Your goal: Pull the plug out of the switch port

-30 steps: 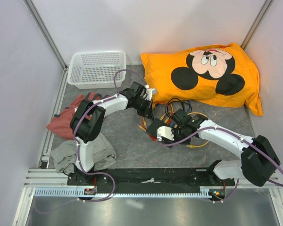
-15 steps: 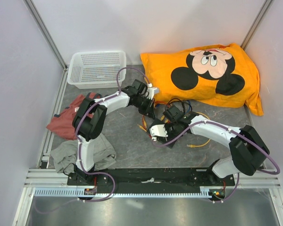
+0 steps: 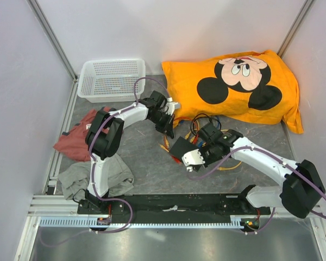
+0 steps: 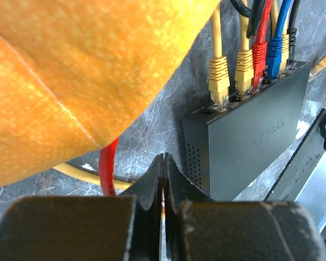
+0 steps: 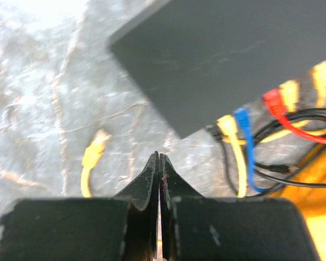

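the left gripper [image 4: 163, 160], closed and empty, hovered just beside the switch [image 4: 244, 141], a flat black box on the grey table [image 3: 146, 157] near an orange pillow [image 3: 233, 81], with yellow, red and blue plugs [image 4: 219, 76] seated in its ports. the right gripper [image 5: 158, 159], also closed and empty, hung near one corner of it.

Faint embossed "TP-LINK" logo, on the switch [image 4: 243, 142] top

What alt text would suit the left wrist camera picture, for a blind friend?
A flat black switch lies on a grey table, with three yellow plugs, a red plug, a blue plug and a black cable in its ports. The left gripper, shut, sits at the bottom edge; an orange pillow fills the upper left.
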